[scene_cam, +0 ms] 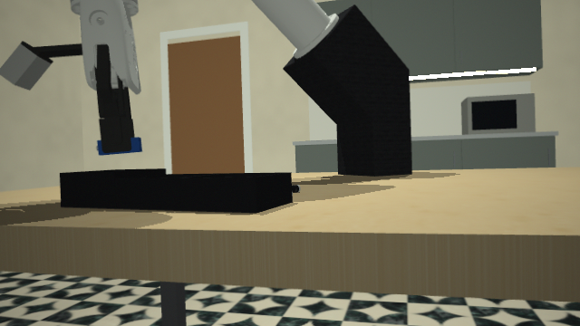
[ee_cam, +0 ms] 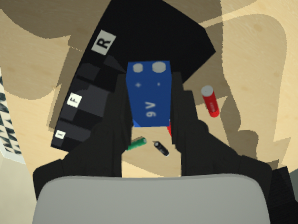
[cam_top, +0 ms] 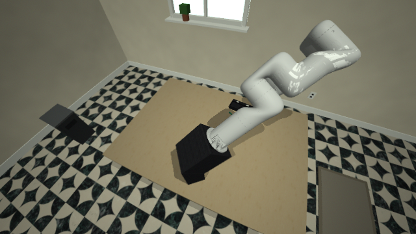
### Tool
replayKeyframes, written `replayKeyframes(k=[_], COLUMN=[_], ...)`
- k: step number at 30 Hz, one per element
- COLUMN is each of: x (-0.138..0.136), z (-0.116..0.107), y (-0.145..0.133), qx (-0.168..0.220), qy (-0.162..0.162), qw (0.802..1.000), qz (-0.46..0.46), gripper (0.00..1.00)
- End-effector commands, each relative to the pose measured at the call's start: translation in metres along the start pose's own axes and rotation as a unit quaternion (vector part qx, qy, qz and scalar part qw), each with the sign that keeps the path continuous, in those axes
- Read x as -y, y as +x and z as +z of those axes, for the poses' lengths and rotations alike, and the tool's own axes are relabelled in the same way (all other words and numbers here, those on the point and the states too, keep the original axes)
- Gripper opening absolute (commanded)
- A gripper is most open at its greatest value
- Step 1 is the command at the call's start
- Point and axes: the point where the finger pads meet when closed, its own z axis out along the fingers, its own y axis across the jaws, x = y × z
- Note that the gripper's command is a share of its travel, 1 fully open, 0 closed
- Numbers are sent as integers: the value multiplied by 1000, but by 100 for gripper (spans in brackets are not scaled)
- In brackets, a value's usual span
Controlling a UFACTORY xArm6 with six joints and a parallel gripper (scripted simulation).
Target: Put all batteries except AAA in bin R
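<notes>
Top: arm [cam_top: 260,107] bent low over table [cam_top: 169,107], hiding bins. Exterior: gripper [scene_cam: 119,145] clamped on blue 9V battery [scene_cam: 134,145], hanging above black bin row [scene_cam: 181,190]. Wrist: battery over R bin [ee_cam: 160,30]; best centred inside the walls before releasing.

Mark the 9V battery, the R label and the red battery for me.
9V battery [ee_cam: 149,94], wrist view: blue face.
R label [ee_cam: 103,44], wrist view: white tag on bin.
Red battery [ee_cam: 210,103], wrist view: red body, on table.

High corner view over table [cam_top: 273,182], low table-edge side view, close downward wrist view; bin row [scene_cam: 181,192] shared
</notes>
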Motion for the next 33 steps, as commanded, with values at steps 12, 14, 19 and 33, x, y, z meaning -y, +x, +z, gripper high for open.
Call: replayKeyframes(k=[12,14,19,33], x=[1,1,1,1], z=[-1,-1,-1,-1], y=[1,1,1,1], qx=[-11,-16,-26,-26], qy=[10,12,19,19], qw=[976,966,952,952], qz=[219,257,305,305], gripper=[0,0,0,0])
